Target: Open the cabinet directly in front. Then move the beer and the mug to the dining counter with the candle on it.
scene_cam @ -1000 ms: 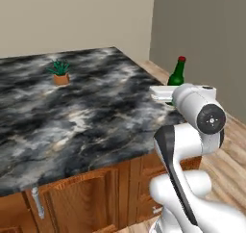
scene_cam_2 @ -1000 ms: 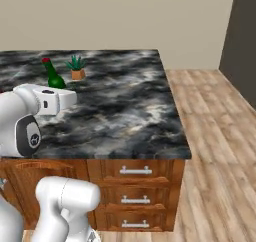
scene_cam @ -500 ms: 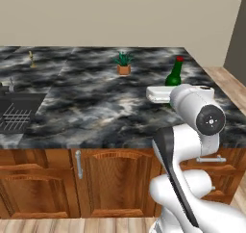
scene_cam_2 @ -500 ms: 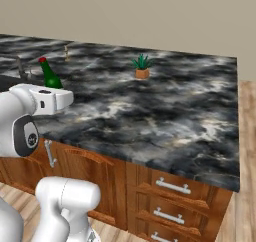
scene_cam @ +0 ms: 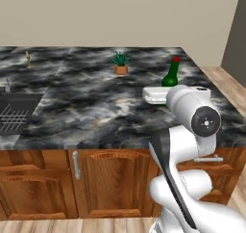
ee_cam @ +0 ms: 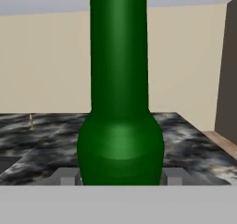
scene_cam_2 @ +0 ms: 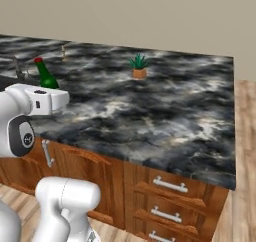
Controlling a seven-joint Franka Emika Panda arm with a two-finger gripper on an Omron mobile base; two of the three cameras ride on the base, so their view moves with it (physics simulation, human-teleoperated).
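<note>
I carry the bottle (ee_cam: 120, 126) upright, jaws clamped on its body so it cannot tip, above the near right part of the marble bench (scene_cam: 96, 102), well short of the candle (scene_cam: 28, 59) at its far left.

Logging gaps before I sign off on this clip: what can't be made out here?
- Lower half of the beer: left base view, hidden behind the white arm.
- Its cap: hand view, cut off by the top edge.
- Fingers: hand view, only the tips show beside the bottle.
- Candle: left base view, too small for detail.
</note>
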